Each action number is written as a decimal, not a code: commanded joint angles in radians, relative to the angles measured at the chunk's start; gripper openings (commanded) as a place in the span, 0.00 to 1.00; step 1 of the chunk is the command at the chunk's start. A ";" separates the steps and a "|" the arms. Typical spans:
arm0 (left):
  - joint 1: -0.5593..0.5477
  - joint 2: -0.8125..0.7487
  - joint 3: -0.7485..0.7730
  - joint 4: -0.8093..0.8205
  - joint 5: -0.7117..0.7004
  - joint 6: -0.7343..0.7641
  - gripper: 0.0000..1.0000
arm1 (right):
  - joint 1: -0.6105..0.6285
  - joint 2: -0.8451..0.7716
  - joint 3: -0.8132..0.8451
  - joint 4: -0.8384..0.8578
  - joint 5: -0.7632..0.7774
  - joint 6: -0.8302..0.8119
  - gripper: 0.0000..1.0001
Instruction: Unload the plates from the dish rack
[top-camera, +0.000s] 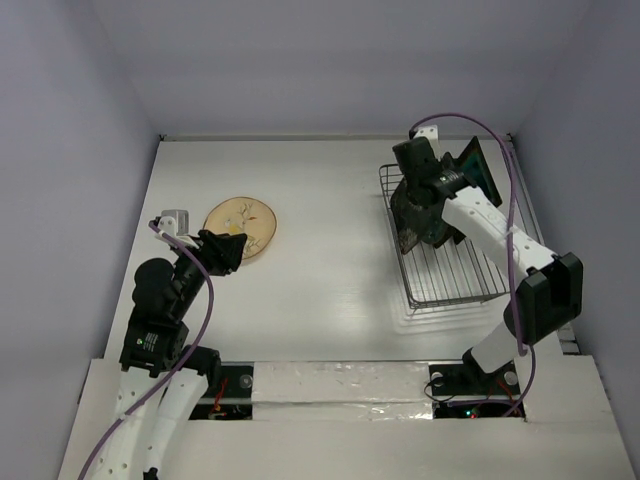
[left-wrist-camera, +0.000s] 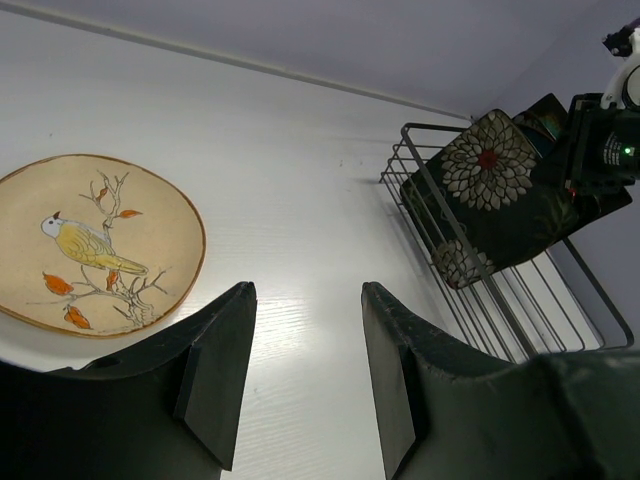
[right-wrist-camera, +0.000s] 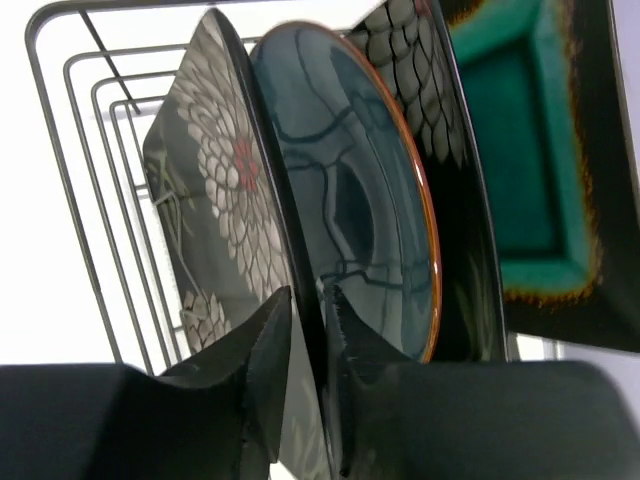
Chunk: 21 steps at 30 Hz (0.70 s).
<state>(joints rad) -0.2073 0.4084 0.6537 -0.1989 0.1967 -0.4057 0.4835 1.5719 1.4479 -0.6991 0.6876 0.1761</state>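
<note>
— Four plates are stood on edge in the rectangular grey wire dish rack (top-camera: 455, 290) on the right of the white table (top-camera: 330, 260). A dark square white-flowered plate (right-wrist-camera: 215, 200) comes first, then a round teal plate (right-wrist-camera: 350, 200), a second dark flowered square plate (right-wrist-camera: 420, 60) and a square teal dark-rimmed plate (right-wrist-camera: 530, 150). Which one is gripped?
— The rim of the first in the row is pinched between the fingers of the right gripper (right-wrist-camera: 310, 330). That rim is probably chosen because it is the outermost in the row and easy to reach.
— And why is the left gripper (left-wrist-camera: 305, 320) held apart?
— Its fingers are spread with nothing between them, just beside the round tan bird-painted plate (left-wrist-camera: 90, 240), which is laid flat on the table's left. It is judged to be kept clear of the rack.
</note>
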 joint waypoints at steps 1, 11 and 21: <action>0.006 -0.010 0.012 0.055 0.012 -0.001 0.43 | -0.006 0.026 0.078 -0.007 0.013 -0.036 0.23; 0.006 -0.022 0.012 0.052 0.010 -0.001 0.43 | -0.045 0.080 0.097 -0.020 -0.023 -0.055 0.31; 0.006 -0.026 0.011 0.053 0.012 -0.002 0.43 | -0.045 0.016 0.201 -0.055 0.075 -0.112 0.00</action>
<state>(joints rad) -0.2073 0.3943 0.6537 -0.1986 0.1986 -0.4057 0.4545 1.6497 1.5417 -0.7681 0.6533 0.0864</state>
